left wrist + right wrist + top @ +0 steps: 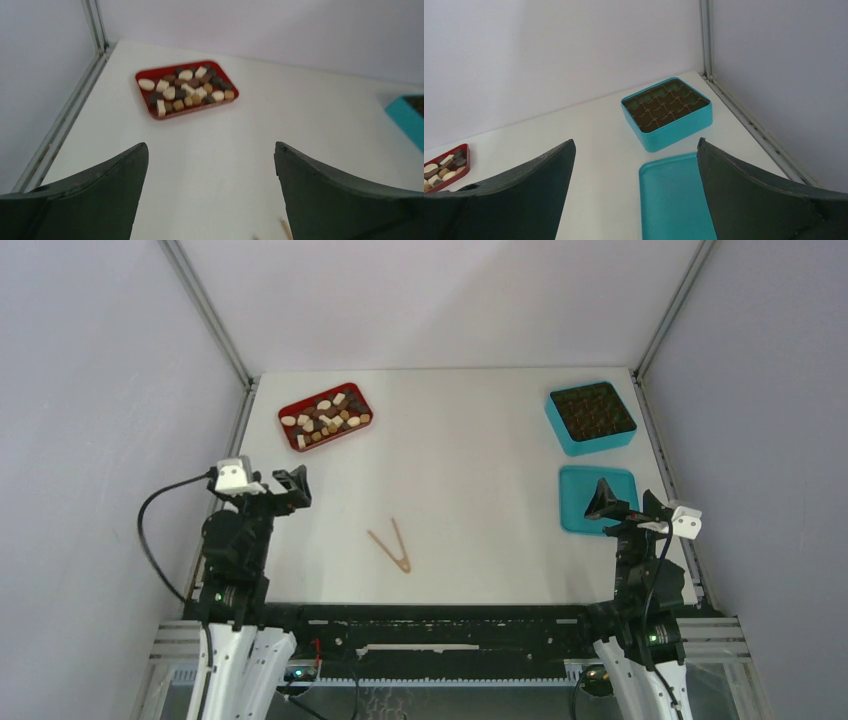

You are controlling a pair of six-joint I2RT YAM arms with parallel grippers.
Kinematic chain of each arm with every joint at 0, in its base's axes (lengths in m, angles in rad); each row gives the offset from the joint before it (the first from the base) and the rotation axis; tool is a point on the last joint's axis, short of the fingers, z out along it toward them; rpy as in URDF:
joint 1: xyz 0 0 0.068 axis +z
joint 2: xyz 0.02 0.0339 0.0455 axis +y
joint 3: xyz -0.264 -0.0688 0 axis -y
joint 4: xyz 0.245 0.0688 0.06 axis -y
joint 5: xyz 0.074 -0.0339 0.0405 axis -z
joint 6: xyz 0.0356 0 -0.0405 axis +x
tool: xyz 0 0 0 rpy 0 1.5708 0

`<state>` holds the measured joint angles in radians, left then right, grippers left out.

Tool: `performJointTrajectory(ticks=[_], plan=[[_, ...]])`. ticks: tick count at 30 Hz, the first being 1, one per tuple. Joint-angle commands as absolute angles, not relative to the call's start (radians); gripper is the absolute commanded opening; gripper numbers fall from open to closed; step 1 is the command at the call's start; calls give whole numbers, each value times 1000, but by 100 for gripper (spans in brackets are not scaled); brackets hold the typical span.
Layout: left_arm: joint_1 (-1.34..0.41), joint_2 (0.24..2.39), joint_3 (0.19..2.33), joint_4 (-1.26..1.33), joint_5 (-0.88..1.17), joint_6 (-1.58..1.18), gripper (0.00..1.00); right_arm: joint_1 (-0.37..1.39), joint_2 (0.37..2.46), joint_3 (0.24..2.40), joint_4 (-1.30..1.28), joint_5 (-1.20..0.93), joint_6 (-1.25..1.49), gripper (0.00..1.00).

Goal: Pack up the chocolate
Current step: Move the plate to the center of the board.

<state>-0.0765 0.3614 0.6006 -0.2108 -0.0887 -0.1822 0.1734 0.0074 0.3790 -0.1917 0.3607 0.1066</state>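
Brown, tan and cream chocolate (187, 92) pieces lie heaped in a red tray (195, 112) at the far left of the white bench (470, 470). The left claw (292, 480) hangs near the bench's left edge and the right claw (603, 498) over a teal lid (674, 195), each spread wide and holding nothing. Beyond the lid sits a teal box (674, 132) with a dark grid insert (592, 408). Wooden tongs (405, 562) lie mid-bench.

Soft even light; slight left-wrist blur
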Motion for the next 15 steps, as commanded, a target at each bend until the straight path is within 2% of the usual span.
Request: performJointTrajectory(ticks=[1, 15], plan=[[-81, 504, 656, -227, -60, -112, 100, 178, -92, 422, -188, 373, 115, 100], [-79, 1250, 1008, -339, -88, 100, 100, 189, -92, 427, -219, 392, 127, 100]])
